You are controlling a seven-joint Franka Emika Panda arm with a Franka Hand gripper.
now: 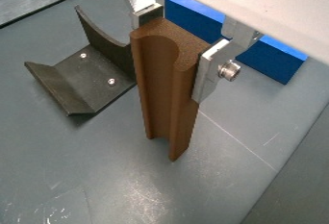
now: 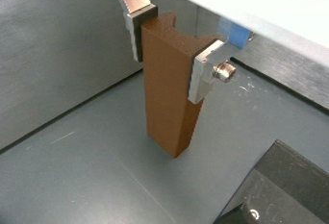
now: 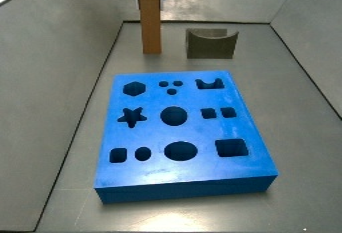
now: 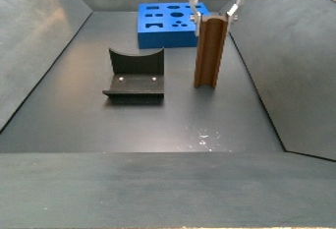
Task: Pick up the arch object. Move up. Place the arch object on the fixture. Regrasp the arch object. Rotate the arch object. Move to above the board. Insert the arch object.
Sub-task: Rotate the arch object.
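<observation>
So the arch object (image 1: 164,91) is standing bolt upright on the grey floor (image 1: 257,170), long axis vertical, with the pincer (image 1: 180,45) clamped on its upper end. In both wrist views you can see the flat silver fingers (image 2: 206,72) pressed against opposite sides of the brown bar near the top, so it's definitely grasping it, not just hanging around it. The lower end of the bar looks like it's touching the floor in a side view (image 4: 210,51), though I can't swear there isn't a hair of a gap.

The fixture (image 4: 134,76) sits beside the bar, apart from it, not touching. Its scooped top and raised ends show nicely in a wrist view (image 1: 84,69), along with two small pale screws on the base plate. In a side view (image 3: 211,43) it's near the back wall, with the arch object (image 3: 150,22) just off to one side.

The board (image 3: 181,127) lies flat on the floor, well clear of both. From that side view you get all the cutouts: hexagon, star, circles, squares and an arch-shaped one near the far edge. In a wrist view only a slice of blue (image 1: 238,40) peeks out behind the fingers, and the board (image 4: 168,24) shows at the far end of the enclosure behind the bar
</observation>
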